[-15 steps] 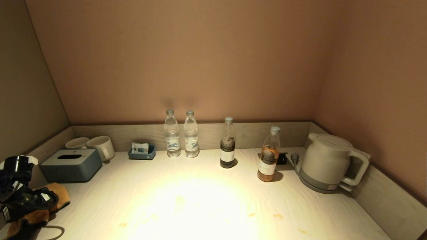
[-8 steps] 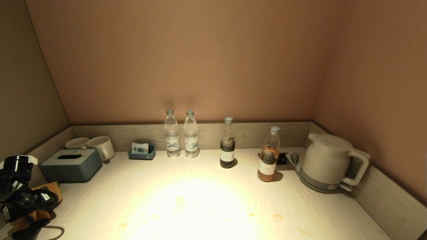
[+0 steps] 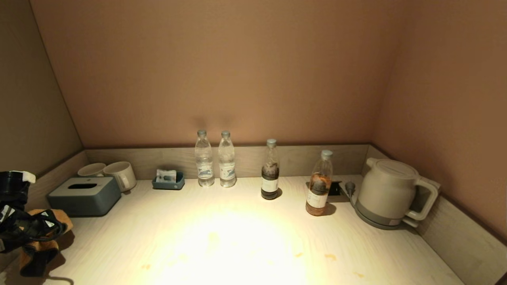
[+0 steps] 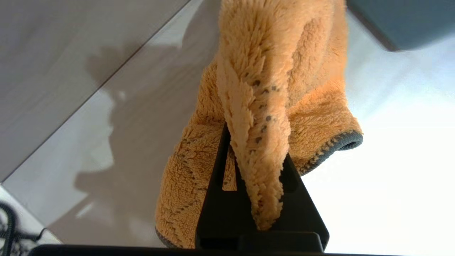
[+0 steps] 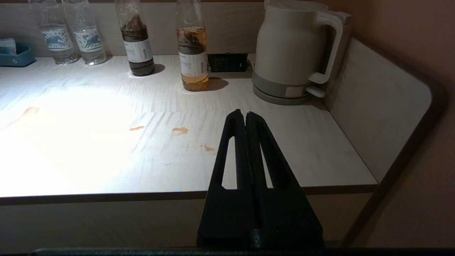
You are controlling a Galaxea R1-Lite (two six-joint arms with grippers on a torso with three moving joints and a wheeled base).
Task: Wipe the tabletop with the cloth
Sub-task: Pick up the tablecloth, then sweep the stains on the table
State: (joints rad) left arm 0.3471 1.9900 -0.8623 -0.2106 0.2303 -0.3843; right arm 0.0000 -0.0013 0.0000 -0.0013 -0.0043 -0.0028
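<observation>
Left end effector (image 4: 249,142) pinches fluffy, bunched orange cloth (image 4: 284,71) above smooth tabletop (image 4: 391,177).

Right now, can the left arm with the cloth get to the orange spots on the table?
Probably yes. The left gripper holds the cloth at the tabletop's left edge, and bare surface lies between it and the stains; bottles stand farther back.

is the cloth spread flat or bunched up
Bunched up: the cloth hangs in folds from the shut left end effector, above the tabletop.
</observation>
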